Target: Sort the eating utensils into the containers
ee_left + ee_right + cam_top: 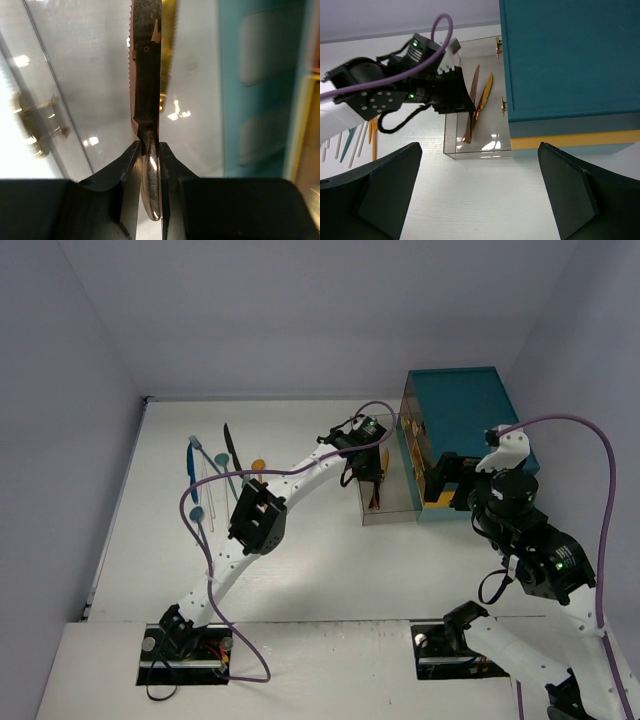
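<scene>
The left pincer (pixel 150 159) is seen closed on the handle of a copper-coloured knife (pixel 146 75), one finger (pixel 125 167) pressed to each flat side. The saw-toothed blade points away from the wrist into a clear box (pixel 477 150). A golden utensil (pixel 485 92) is already leaning inside that box, just beside the held knife.

From above, the left arm (pixel 250 520) is shown stretched slantwise from its base at the near left to the box at the far right, bent at the elbow. The grip itself cannot be made out from there. Loose utensils (pixel 215 475) are spread on the white table (pixel 320 570) to the left of that arm, well apart from the box.

The box is set against a teal chest (pixel 455 400) with a yellow band. The right pincer (pixel 479 170) is held wide apart with nothing between its fingers. It is aimed at the box, and its own camera shows both utensils in there side by side. The right arm (pixel 520 530) is folded back on itself beside the chest.
</scene>
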Action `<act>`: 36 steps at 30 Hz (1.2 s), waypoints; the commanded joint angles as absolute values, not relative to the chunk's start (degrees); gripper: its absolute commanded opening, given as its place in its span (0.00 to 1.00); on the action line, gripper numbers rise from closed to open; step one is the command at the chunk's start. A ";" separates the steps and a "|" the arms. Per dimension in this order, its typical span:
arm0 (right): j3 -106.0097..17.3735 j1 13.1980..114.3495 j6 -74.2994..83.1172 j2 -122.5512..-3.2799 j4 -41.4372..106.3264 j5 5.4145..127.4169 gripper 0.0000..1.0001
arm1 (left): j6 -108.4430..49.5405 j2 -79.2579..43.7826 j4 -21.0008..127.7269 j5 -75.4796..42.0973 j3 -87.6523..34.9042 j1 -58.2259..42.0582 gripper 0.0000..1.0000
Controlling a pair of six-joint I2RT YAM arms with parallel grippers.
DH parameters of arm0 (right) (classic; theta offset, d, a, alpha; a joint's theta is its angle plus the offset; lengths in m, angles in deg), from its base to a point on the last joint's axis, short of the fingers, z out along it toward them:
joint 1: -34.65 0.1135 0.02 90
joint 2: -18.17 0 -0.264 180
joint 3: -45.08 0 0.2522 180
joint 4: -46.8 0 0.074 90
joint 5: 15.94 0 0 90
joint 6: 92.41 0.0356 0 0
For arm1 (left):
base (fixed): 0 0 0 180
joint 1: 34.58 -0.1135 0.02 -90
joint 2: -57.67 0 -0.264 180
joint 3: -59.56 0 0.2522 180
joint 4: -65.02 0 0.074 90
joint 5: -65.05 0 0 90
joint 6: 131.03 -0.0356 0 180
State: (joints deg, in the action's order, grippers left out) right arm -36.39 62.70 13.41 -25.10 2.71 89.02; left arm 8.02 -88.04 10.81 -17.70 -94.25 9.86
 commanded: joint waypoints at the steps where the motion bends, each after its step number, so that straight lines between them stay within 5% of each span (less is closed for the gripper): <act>1: -37.68 62.33 12.25 -24.44 4.71 90.23 1.00 | 9.13 -85.00 14.54 -18.56 -96.76 9.71 0.09; 13: -37.92 62.33 12.15 -24.44 4.21 90.70 1.00 | 4.65 -78.07 14.46 -21.09 -92.90 9.98 0.60; 20: -39.17 62.33 11.40 -25.46 4.21 90.80 1.00 | -2.52 -65.28 8.75 -30.62 -86.10 8.24 0.61; 28: -39.09 62.33 10.80 -27.47 4.21 90.19 1.00 | -4.45 -51.40 5.12 -34.71 -65.43 -6.16 0.61; 36: -39.38 62.33 10.08 -30.79 4.27 89.64 1.00 | -8.74 -55.50 2.80 -30.76 -63.04 -18.61 0.56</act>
